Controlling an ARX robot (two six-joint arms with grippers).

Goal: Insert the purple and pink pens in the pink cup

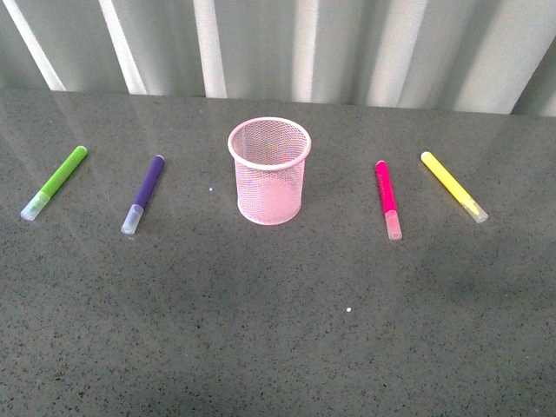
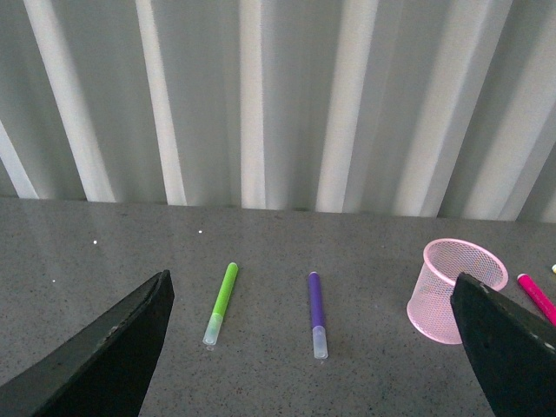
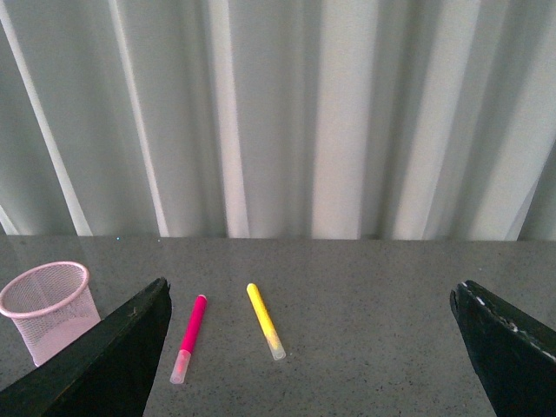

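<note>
— While scanning from pleated pale curtain (image 1: pixel 261 48) down to speckled grey table (image 1: pixel 278 330), logging pink cup (image 1: pixel 269 187) upright at centre, seeing nothing inside.
— Noting left gripper (image 2: pixel 310 287) and right gripper (image 3: pixel 310 287) gaping wide, gripping nothing.
— Placing purple pen (image 1: pixel 146 189) left of cup, nearer left arm; pink pen (image 1: pixel 386 193) right of it, nearer right arm. Finding both flat, well apart from cup, long axes running roughly away from robot, clear caps nearest.
— Judging each ahead of its own jaws; ignoring green marker (image 1: pixel 56 181) and yellow marker (image 1: pixel 452 185) outboard.

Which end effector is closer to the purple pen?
Left. The purple pen lies ahead of the left end effector; the right end effector faces the pink pen and yellow marker, beyond the pink cup.
</note>
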